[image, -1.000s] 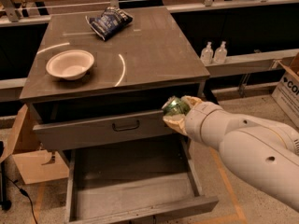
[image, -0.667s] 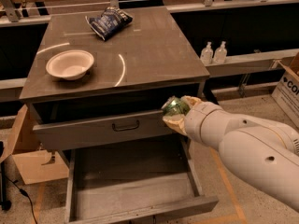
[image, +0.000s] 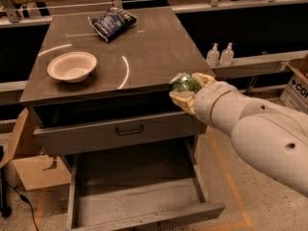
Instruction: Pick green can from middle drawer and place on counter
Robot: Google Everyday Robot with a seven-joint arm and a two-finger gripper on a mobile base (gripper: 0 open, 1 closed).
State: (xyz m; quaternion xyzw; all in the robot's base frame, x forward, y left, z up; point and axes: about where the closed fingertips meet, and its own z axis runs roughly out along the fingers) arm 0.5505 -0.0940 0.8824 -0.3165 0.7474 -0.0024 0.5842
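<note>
My gripper is shut on the green can, a small shiny green can held between the pale fingers. It is at the front right edge of the counter, about level with the dark grey top. The middle drawer is pulled wide open below, and its flat grey floor shows nothing on it. My white arm reaches in from the lower right.
A white bowl sits on the counter's left. A dark blue snack bag lies at the back. The upper drawer front with a dark handle juts out slightly. Two small bottles stand on a ledge at right. Cardboard boxes flank the cabinet.
My gripper has risen with the green can from beside the upper drawer front to the counter's front right edge.
</note>
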